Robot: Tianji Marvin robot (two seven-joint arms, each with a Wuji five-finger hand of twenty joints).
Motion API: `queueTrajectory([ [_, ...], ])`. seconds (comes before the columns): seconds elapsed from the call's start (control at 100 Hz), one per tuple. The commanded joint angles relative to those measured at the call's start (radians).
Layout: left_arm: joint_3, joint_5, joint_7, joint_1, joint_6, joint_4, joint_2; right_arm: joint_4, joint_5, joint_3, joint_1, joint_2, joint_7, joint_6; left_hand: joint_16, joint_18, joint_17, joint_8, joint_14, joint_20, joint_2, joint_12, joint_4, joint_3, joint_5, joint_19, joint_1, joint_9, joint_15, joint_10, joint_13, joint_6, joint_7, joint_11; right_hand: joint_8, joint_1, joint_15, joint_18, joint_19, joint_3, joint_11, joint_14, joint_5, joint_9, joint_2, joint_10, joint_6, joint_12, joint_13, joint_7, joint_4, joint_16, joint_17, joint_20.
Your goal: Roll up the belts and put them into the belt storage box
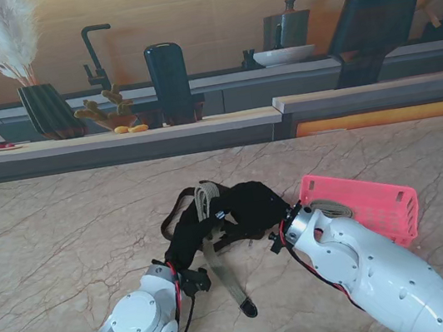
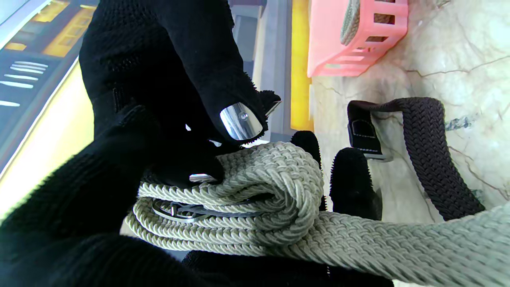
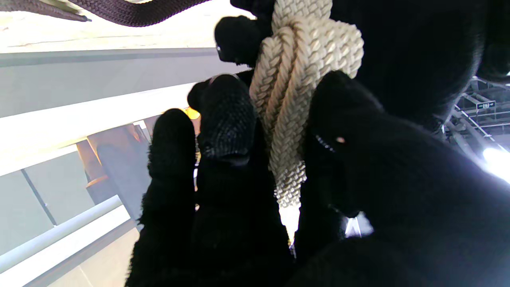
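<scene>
Both black-gloved hands meet at the middle of the table over a beige braided belt (image 1: 208,204). My left hand (image 1: 188,230) is closing and my right hand (image 1: 253,205) is shut on its partly rolled end (image 2: 255,187), which shows between the fingers (image 3: 295,79). The belt's loose tail (image 1: 227,279) runs toward me and ends in a dark tip. A dark brown belt (image 1: 174,211) lies looped on the marble behind the hands (image 2: 430,151). The pink slatted storage box (image 1: 371,203) stands to the right, with a rolled belt (image 1: 327,207) inside it (image 2: 352,20).
The marble table (image 1: 65,241) ends at a far edge with a counter behind holding a vase, a dark bottle and bowls. My right forearm (image 1: 374,277) crosses in front of the pink box.
</scene>
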Motion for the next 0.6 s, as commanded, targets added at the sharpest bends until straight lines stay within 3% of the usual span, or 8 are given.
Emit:
queueTrajectory([
  [0.0,0.005,0.008,-0.028,-0.011,0.002,-0.038,-0.007,-0.016,-0.019,-0.006,-0.019,-0.004,0.000,-0.015,0.058,-0.060,0.041,0.017,-0.106,-0.005,0.054,0.086,0.066,0.139,0.019,0.014,0.180,0.097,0.037,-0.099,0.113,-0.088,0.073,0.027,0.000,-0.029,-0.020,0.009,-0.009,0.035,-0.015,-0.007,0.014,-0.048,0.007,-0.061,0.035,0.003,-0.038,-0.056,-0.007,-0.013,-0.015,-0.015],
  [0.19,0.012,0.039,-0.035,-0.024,0.018,-0.028,-0.004,-0.082,-0.065,0.032,-0.041,-0.002,-0.040,-0.050,0.176,-0.100,0.092,0.027,-0.119,-0.005,0.013,0.149,0.053,0.127,0.036,0.014,0.217,0.110,0.040,-0.084,0.154,-0.078,0.112,0.034,0.005,-0.040,-0.033,0.013,-0.018,0.031,-0.007,-0.009,-0.007,-0.072,0.012,-0.060,0.037,0.001,-0.052,-0.065,-0.005,-0.020,-0.024,-0.021],
  [0.26,0.017,0.053,-0.030,-0.030,0.021,-0.022,-0.005,-0.103,-0.080,0.041,-0.048,-0.001,-0.052,-0.065,0.262,-0.102,0.131,0.063,-0.138,0.037,-0.005,0.206,0.036,0.105,0.064,0.052,0.242,0.160,0.093,-0.078,0.202,-0.085,0.174,0.028,0.008,-0.045,-0.035,0.013,-0.019,0.029,-0.004,-0.010,-0.009,-0.074,0.014,-0.062,0.033,0.000,-0.053,-0.065,-0.005,-0.021,-0.026,-0.022],
  [0.35,0.023,0.070,-0.034,-0.039,0.022,-0.011,-0.004,-0.128,-0.102,0.053,-0.058,0.003,-0.060,-0.076,0.315,-0.092,0.170,0.115,-0.151,0.093,-0.014,0.284,0.029,0.060,0.110,0.090,0.279,0.241,0.167,-0.076,0.244,-0.111,0.233,-0.021,0.010,-0.054,-0.040,0.011,-0.021,0.026,-0.003,-0.014,-0.015,-0.081,0.020,-0.066,0.029,-0.001,-0.058,-0.069,-0.005,-0.025,-0.029,-0.023],
  [0.42,0.026,0.080,-0.043,-0.045,0.019,-0.004,-0.001,-0.148,-0.117,0.066,-0.068,0.006,-0.062,-0.082,0.317,-0.078,0.199,0.160,-0.166,0.142,0.013,0.364,0.038,0.007,0.142,0.124,0.322,0.321,0.230,-0.079,0.273,-0.145,0.276,-0.099,0.012,-0.061,-0.045,0.009,-0.022,0.023,-0.003,-0.016,-0.019,-0.086,0.021,-0.067,0.029,-0.003,-0.060,-0.072,-0.005,-0.027,-0.031,-0.024],
  [0.56,0.025,0.074,-0.043,-0.045,0.019,-0.003,-0.002,-0.199,-0.142,0.110,-0.103,0.016,-0.049,-0.086,0.369,-0.060,0.233,0.202,-0.187,0.205,0.119,0.389,0.040,-0.039,0.179,0.201,0.425,0.352,0.343,-0.050,0.313,-0.199,0.378,-0.116,0.031,-0.107,-0.060,0.018,-0.032,-0.002,-0.010,-0.008,-0.034,-0.097,0.033,-0.082,0.014,-0.008,-0.080,-0.096,-0.004,-0.033,-0.053,-0.026],
  [0.59,0.024,0.069,-0.046,-0.045,0.017,-0.003,-0.002,-0.211,-0.147,0.122,-0.113,0.017,-0.048,-0.087,0.386,-0.054,0.238,0.210,-0.192,0.218,0.133,0.388,0.041,-0.045,0.188,0.215,0.448,0.350,0.360,-0.046,0.318,-0.200,0.387,-0.121,0.062,-0.128,-0.058,0.025,-0.035,-0.012,-0.013,-0.004,-0.035,-0.102,0.036,-0.083,0.010,-0.008,-0.090,-0.124,0.000,-0.028,-0.064,-0.017],
])
